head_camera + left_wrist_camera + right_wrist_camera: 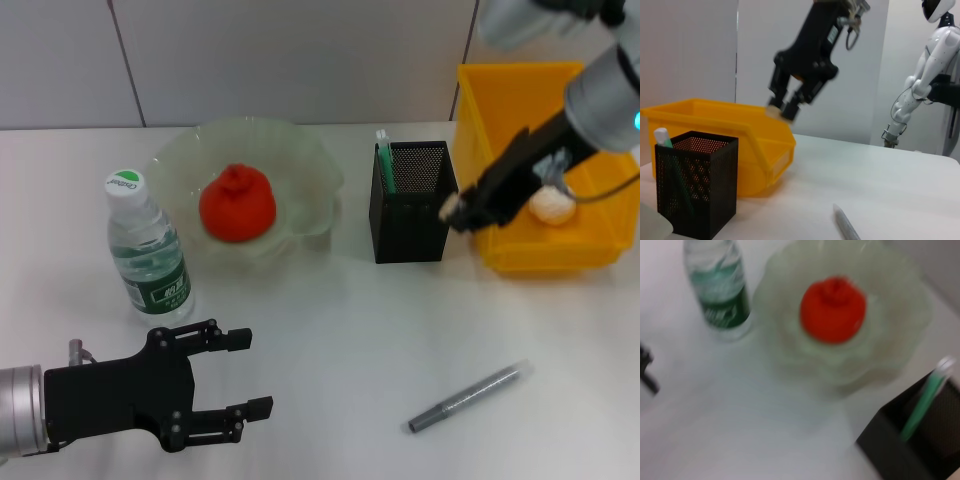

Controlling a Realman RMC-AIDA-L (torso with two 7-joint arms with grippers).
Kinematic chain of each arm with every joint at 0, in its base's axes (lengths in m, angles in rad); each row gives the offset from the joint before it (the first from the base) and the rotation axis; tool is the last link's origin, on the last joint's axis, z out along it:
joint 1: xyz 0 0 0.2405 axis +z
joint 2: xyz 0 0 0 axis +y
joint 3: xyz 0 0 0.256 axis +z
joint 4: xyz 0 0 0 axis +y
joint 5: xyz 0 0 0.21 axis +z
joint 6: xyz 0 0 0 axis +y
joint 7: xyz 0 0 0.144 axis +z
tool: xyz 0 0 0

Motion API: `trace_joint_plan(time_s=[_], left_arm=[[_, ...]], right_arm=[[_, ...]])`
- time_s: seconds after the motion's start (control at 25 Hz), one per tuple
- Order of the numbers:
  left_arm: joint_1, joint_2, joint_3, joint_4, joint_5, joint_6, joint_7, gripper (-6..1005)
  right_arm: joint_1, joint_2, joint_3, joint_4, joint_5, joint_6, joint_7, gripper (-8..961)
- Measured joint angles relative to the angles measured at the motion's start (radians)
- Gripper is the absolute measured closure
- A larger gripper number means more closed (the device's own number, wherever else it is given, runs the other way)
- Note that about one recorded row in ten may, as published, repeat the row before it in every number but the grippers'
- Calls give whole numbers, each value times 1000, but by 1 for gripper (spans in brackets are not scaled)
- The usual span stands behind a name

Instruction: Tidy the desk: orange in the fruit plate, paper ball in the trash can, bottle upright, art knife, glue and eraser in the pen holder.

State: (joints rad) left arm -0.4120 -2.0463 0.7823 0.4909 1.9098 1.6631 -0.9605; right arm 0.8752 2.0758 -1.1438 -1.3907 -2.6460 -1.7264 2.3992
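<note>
I see my right gripper (452, 212) clamped on a small pale eraser (449, 210), held in the air at the right rim of the black mesh pen holder (412, 205), beside the yellow trash can (540, 160) at the table's far right edge. My left gripper (250, 374) rests wide open at the near left edge. The grey art knife (468, 396) lies near the front edge.
</note>
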Motion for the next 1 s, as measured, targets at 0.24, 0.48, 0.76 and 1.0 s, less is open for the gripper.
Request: trace_joint_plan(time_s=[0.24,0.48,0.76,1.0], left_arm=[[-2,-2,0,0,0,1,0,218],[-4,-2,0,0,-1,1,0,218],[-3,0,0,0,-7,1,0,218],[-3,0,0,0,-8,1,0,218]], right_arm=[[24,-5,61,23,-30,89,23,665],[44,-7,55,154,-57,227,30,663],[62,-1,45,285,-52,355,23,657],[78,0,39,342,-45,402,22,651]])
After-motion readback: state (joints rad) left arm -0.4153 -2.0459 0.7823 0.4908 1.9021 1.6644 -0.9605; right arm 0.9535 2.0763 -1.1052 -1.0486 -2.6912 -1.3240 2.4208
